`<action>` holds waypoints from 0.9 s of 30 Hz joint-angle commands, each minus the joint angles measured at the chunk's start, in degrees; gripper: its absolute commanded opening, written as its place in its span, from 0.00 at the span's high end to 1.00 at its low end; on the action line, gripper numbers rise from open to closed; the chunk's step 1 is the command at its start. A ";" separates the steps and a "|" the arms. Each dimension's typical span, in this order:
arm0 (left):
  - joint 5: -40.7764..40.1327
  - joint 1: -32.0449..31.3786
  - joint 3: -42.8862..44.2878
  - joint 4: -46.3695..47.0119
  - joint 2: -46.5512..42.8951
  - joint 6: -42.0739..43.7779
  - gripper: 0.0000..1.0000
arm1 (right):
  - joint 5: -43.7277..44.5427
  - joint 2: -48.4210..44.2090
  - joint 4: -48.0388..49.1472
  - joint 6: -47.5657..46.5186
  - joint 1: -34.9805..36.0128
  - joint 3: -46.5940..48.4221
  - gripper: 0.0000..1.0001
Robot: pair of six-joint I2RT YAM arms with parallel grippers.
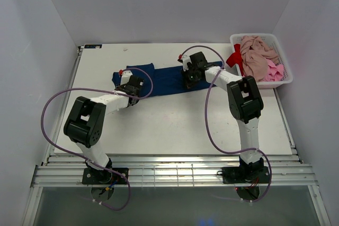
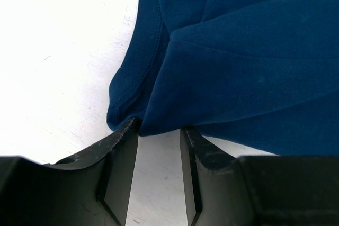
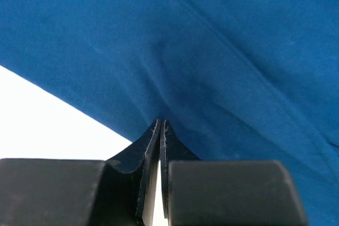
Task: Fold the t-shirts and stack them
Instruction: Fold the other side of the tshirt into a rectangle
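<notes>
On the white desk (image 1: 175, 125), boxed in by plain white walls (image 1: 159, 3), your left fingers (image 2: 121, 152) stand partly apart, with the left end of the navy t-shirt (image 1: 164, 78) at their tips, not clamped. That shirt lies as a rumpled strip across the far middle of the desk, and your right fingers (image 3: 149, 146) are pressed tight together on its edge, a crease gathering there. In the far right corner sits a white basket (image 1: 259, 35) heaped with dusty pink, bright pink and red t-shirts (image 1: 257, 56).
</notes>
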 commanded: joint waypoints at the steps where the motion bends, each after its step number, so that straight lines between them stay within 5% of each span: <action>1: -0.02 0.77 -1.04 1.14 -2.30 0.33 0.52 | 0.72 -3.00 0.97 -0.81 0.70 -2.74 0.92; 27: -1.78 2.09 -4.37 -0.79 -7.48 -1.69 0.53 | 4.06 -12.49 3.60 -1.08 2.37 -13.91 0.92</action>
